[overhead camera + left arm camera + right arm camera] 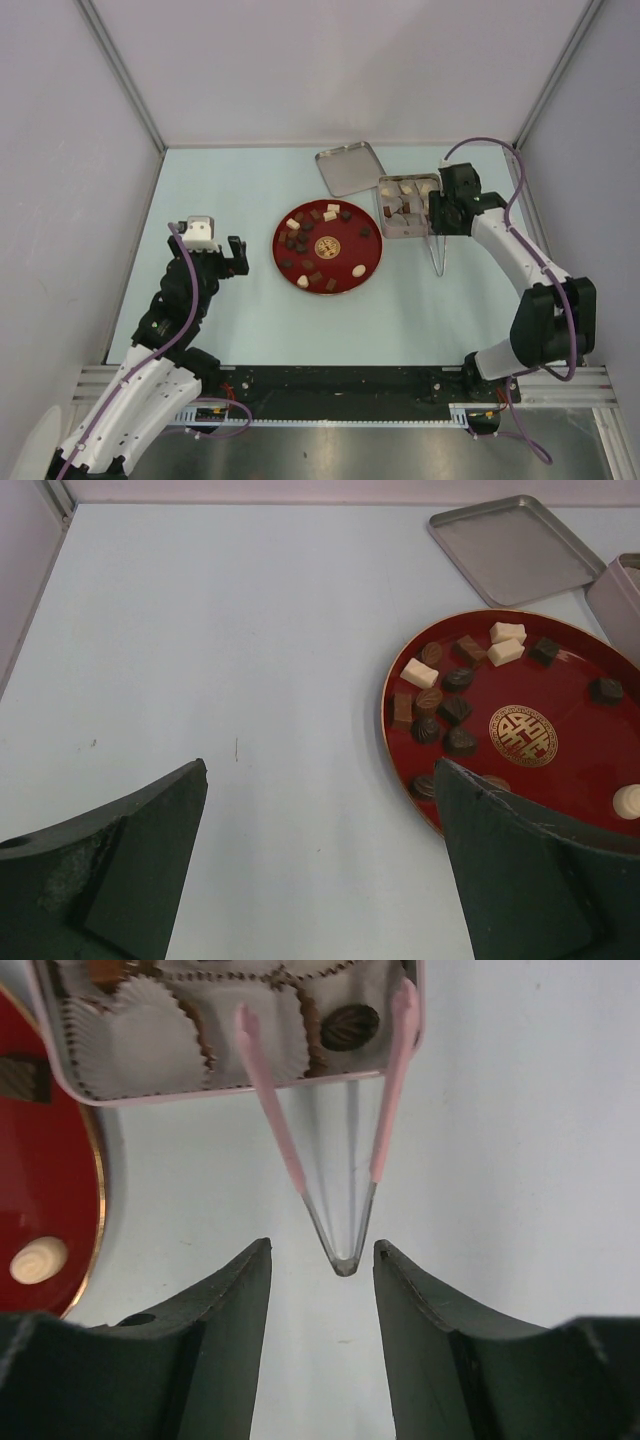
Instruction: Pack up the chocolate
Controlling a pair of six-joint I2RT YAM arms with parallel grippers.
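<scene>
Several dark, reddish-brown and cream chocolates (305,245) lie on the red plate (372,262), which also shows in the left wrist view (580,780). A few more sit in paper cups in the open tin (408,207), one of them dark (350,1025). My right gripper (320,1247) is open. Its fingers stand on either side of the hinge end of the pink tongs (345,1255) without touching it. The tongs' tips rest on the tin's rim (200,1090). My left gripper (320,770) is open and empty, left of the plate.
The tin's lid (350,167) lies on the table behind the plate, left of the tin. The plate has a round gold emblem (327,247) at its centre. White walls enclose the table on three sides.
</scene>
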